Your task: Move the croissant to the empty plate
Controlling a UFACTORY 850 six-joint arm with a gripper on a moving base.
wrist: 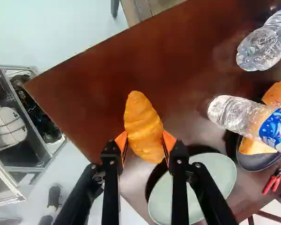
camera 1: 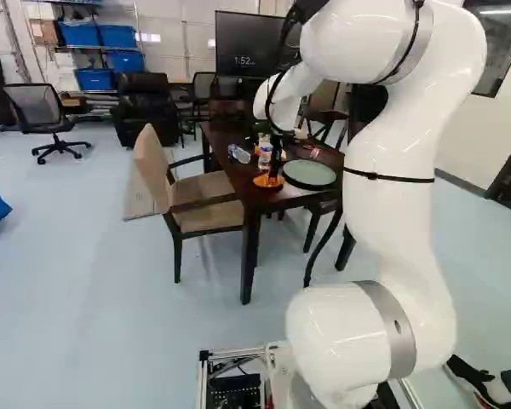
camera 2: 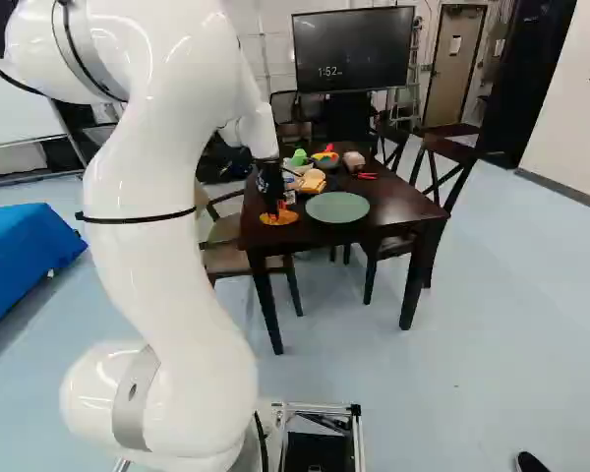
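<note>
Our black gripper (camera 2: 278,208) has orange pads (wrist: 121,141) pressed on both sides of croissant (wrist: 141,123): golden, ridged, tapered. We see croissant beside plate (wrist: 217,171), off its rim; plate round, smooth, pale green, bare. Plate sits on dark, glossy wood table (wrist: 89,77). Near plate, we see clear ribbed plastic bottle (wrist: 234,114); second crinkled one (wrist: 263,47) farther from plate. Beyond plate in right base view, red-handled pliers (camera 2: 366,176). Left of plate in left base view, beige padded chair (camera 1: 206,215).
</note>
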